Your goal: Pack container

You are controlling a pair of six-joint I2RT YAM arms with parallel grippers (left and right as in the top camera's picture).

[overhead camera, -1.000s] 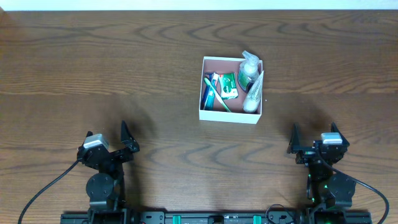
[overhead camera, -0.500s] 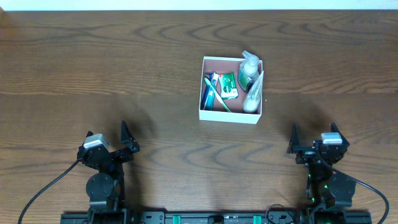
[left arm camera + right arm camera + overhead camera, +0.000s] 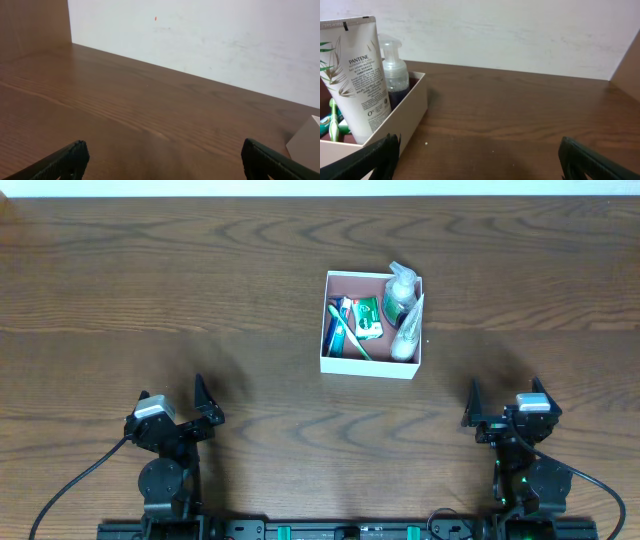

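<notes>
The container (image 3: 368, 366), a square white-walled box with a pink-brown inside, sits on the table right of centre. In it lie a white Pantene tube (image 3: 408, 330), a clear pump bottle (image 3: 397, 292), a green toothbrush (image 3: 348, 332) and a green packet (image 3: 368, 315). My left gripper (image 3: 172, 392) rests open near the front left edge, far from the box. At the front right, my right gripper (image 3: 506, 390) is open too, with nothing between its fingers. In the right wrist view the container (image 3: 400, 112) stands ahead to the left, with the tube (image 3: 360, 75) leaning inside it.
Dark wooden tabletop (image 3: 150, 280) stretches all around the box. A white wall (image 3: 200, 35) runs behind the table's far edge. The left wrist view catches only a corner of the container (image 3: 305, 145) at its right edge.
</notes>
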